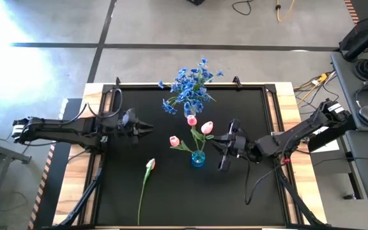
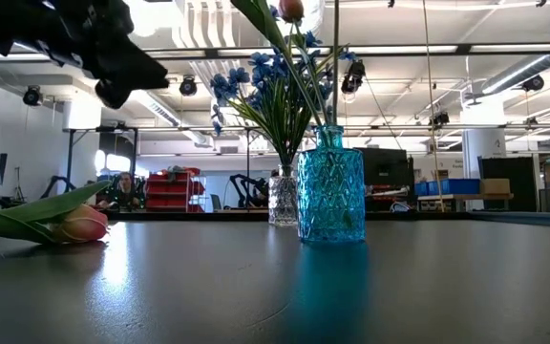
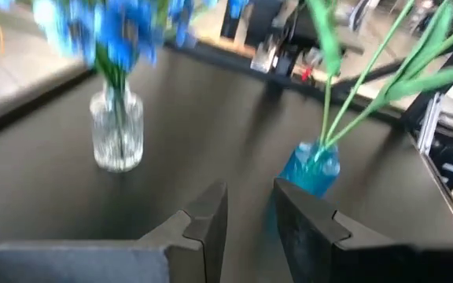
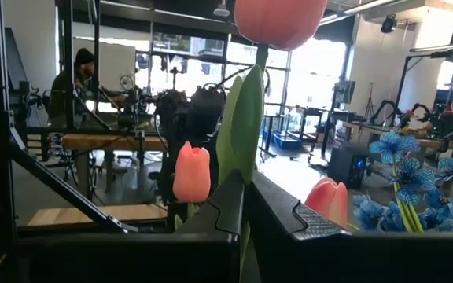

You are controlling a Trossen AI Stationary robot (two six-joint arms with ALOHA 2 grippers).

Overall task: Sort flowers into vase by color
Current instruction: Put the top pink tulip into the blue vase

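A clear glass vase [image 2: 283, 199] at the table's far middle holds a spray of blue flowers [image 1: 190, 89]. In front of it stands a blue glass vase [image 1: 198, 158], with three pink tulip buds above it; green stems run down into it. One more tulip [image 1: 147, 182] lies flat on the black mat [image 1: 126, 204] at the near left, its bud [image 2: 76, 225] resting on the surface. My right gripper [image 1: 221, 145] is just right of the blue vase, shut on a tulip. My left gripper [image 3: 250, 212] hovers open left of the vases, with nothing between its fingers. My right gripper pinches the tulip's green stem and leaf [image 4: 245, 236] between its two fingers, well below the bud [image 4: 278, 20]. The fingers come about level from the table's right and lie across the stem. The stem stands upright. Its lower end is hidden behind the fingers.
Black arm mounts and cables run along the mat's left and right sides. Clamps sit on the far edge [image 1: 235, 81]. The mat is bare at the near right and the far left. People and workbenches show in the room beyond.
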